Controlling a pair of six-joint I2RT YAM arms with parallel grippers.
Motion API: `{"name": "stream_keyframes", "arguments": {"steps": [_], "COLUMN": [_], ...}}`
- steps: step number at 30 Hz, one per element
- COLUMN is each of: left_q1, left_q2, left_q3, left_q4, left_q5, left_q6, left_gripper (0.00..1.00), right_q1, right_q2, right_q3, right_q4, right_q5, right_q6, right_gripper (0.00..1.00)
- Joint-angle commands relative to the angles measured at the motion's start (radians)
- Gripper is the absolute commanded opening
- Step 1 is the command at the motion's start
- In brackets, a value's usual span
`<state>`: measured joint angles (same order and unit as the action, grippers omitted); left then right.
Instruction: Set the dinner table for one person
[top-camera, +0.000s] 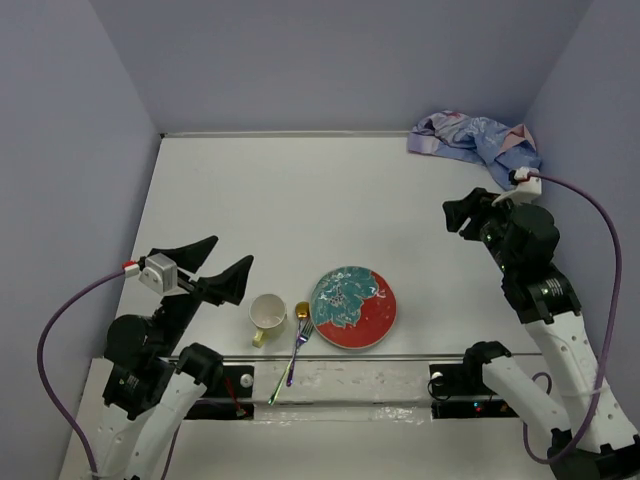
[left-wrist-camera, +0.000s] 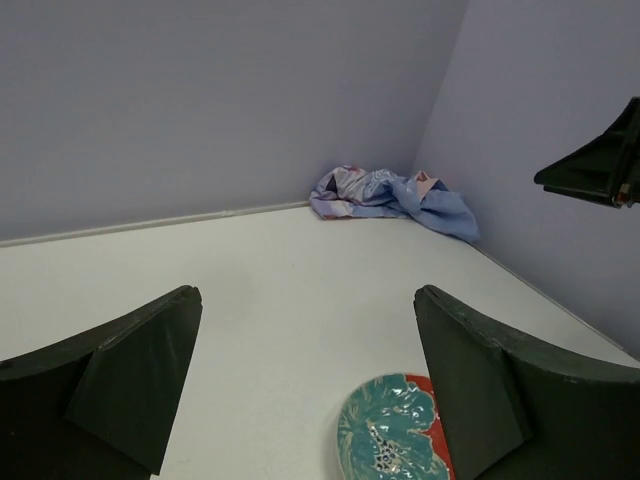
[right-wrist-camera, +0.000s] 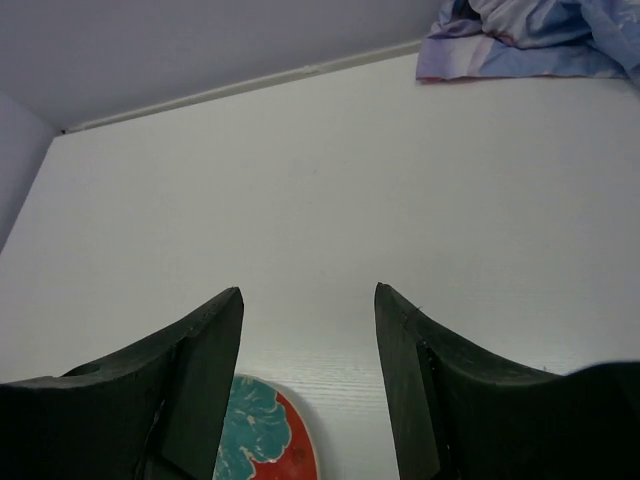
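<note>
The dinner table (top-camera: 300, 220), a large matte white rectangle, fills the middle of the top view. In its upper right corner a soft blue-and-pink printed cloth (top-camera: 475, 140) lies crumpled, apparently not yet laid out. Both arms hover clear of the surface. The left gripper (top-camera: 230, 250) is spread wide and the right gripper is partly open; both hold nothing.

At lower centre sits a glossy round red plate with a teal pattern (top-camera: 352, 307). A cream cup (top-camera: 268, 313) is just to its left, likely grouped as one place setting. An iridescent metal fork (top-camera: 293, 360) and a gold spoon (top-camera: 302, 312) lie between them.
</note>
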<state>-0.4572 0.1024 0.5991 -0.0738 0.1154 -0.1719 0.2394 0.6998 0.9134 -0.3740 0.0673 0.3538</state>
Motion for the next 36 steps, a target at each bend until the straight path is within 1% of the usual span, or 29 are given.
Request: {"name": "stream_keyframes", "arguments": {"steps": [1, 3, 4, 6, 7, 8, 9, 10, 11, 12, 14, 15, 16, 17, 18, 19, 20, 22, 23, 24, 26, 27, 28, 29, 30, 31, 33, 34, 36], "left_q1": [-0.003, -0.003, -0.003, -0.001, -0.003, -0.001, -0.001, -0.003, -0.001, -0.001, -0.001, -0.001, -0.001, -0.001, -0.003, -0.003, -0.003, -0.005, -0.003, -0.003, -0.003, -0.003, -0.001, -0.001, -0.001, -0.001, -0.001, -0.003, -0.001], "left_q2": [0.022, 0.008, 0.005, 0.011, 0.017, 0.019, 0.023, 0.023, 0.026, 0.034, 0.039, 0.043, 0.045, 0.046, 0.048, 0.049, 0.051, 0.062, 0.065, 0.074, 0.080, 0.088, 0.091, 0.094, 0.102, 0.108, 0.112, 0.114, 0.117], "left_q3": [0.004, -0.004, -0.005, -0.009, -0.009, -0.009, -0.013, -0.013, -0.013, -0.012, -0.012, -0.012, -0.010, -0.010, -0.012, -0.012, -0.010, -0.009, -0.009, -0.007, -0.009, -0.009, -0.009, -0.009, -0.009, -0.009, -0.009, -0.007, -0.009], "left_q4": [0.051, 0.054, 0.055, 0.058, 0.058, 0.058, 0.060, 0.058, 0.057, 0.054, 0.049, 0.048, 0.043, 0.040, 0.039, 0.037, 0.035, 0.032, 0.032, 0.032, 0.032, 0.032, 0.032, 0.032, 0.034, 0.034, 0.034, 0.035, 0.039], "left_q5": [0.050, 0.043, 0.047, 0.061, 0.064, 0.061, 0.056, 0.052, 0.044, 0.024, 0.009, -0.005, -0.010, -0.013, -0.019, -0.020, -0.022, -0.029, -0.029, -0.028, -0.026, -0.028, -0.028, -0.029, -0.026, -0.025, -0.023, -0.023, -0.022], "left_q6": [0.034, 0.029, 0.029, 0.029, 0.028, 0.023, 0.017, 0.017, 0.014, 0.006, 0.002, -0.003, -0.003, -0.005, -0.005, -0.006, -0.005, -0.005, -0.005, -0.005, -0.005, -0.005, 0.000, 0.000, 0.000, 0.002, 0.003, 0.003, 0.006], "left_gripper": [0.99, 0.99, 0.99, 0.99, 0.99, 0.99, 0.99, 0.99, 0.99, 0.99, 0.99, 0.99, 0.99, 0.99, 0.99, 0.99, 0.99, 0.99, 0.99, 0.99, 0.99, 0.99, 0.99, 0.99, 0.99, 0.99, 0.97, 0.95, 0.93], "right_q1": [-0.003, -0.003, -0.003, -0.003, -0.003, -0.003, -0.003, -0.003, -0.003, -0.003, -0.015, -0.025, -0.025, -0.034, -0.047, -0.048, -0.058, -0.069, -0.069, -0.069, -0.069, -0.078, -0.078, -0.078, -0.078, -0.089, -0.089, -0.089, -0.098], "right_q2": [0.073, 0.113, 0.163, 0.223, 0.295, 0.337, 0.416, 0.417, 0.503, 0.551, 0.656, 0.763, 0.817, 0.867, 0.971, 1.024, 1.074, 1.228, 1.277, 1.384, 1.487, 1.533, 1.620, 1.670, 1.716, 1.800, 1.871, 1.903, 1.981], "right_q3": [0.051, 0.047, 0.044, 0.041, 0.051, 0.064, 0.077, 0.090, 0.105, 0.157, 0.224, 0.296, 0.336, 0.373, 0.415, 0.511, 0.563, 0.674, 0.784, 0.845, 0.976, 1.089, 1.143, 1.201, 1.329, 1.392, 1.493, 1.577, 1.640], "right_q4": [0.032, 0.075, 0.096, 0.162, 0.181, 0.193, 0.217, 0.234, 0.254, 0.270, 0.276, 0.282, 0.284, 0.290, 0.302, 0.300, 0.300, 0.297, 0.296, 0.276, 0.235, 0.222, 0.218, 0.205, 0.176, 0.164, 0.156, 0.155, 0.156], "right_q5": [0.080, 0.107, 0.115, 0.155, 0.172, 0.190, 0.225, 0.242, 0.255, 0.281, 0.296, 0.308, 0.313, 0.313, 0.298, 0.289, 0.281, 0.260, 0.253, 0.258, 0.250, 0.241, 0.243, 0.244, 0.252, 0.256, 0.250, 0.249, 0.250], "right_q6": [-0.021, -0.022, -0.022, -0.035, -0.036, -0.038, -0.048, -0.056, -0.070, -0.087, -0.093, -0.104, -0.108, -0.117, -0.136, -0.145, -0.156, -0.197, -0.213, -0.239, -0.252, -0.269, -0.277, -0.285, -0.301, -0.312, -0.337, -0.352, -0.401], "right_gripper": [0.61, 0.61, 0.61, 0.58, 0.51, 0.47, 0.45, 0.45, 0.37, 0.35, 0.34, 0.36, 0.42, 0.44, 0.47, 0.51, 0.52, 0.56, 0.59, 0.59, 0.59, 0.59, 0.59, 0.59, 0.59, 0.58, 0.59, 0.59, 0.62]}}
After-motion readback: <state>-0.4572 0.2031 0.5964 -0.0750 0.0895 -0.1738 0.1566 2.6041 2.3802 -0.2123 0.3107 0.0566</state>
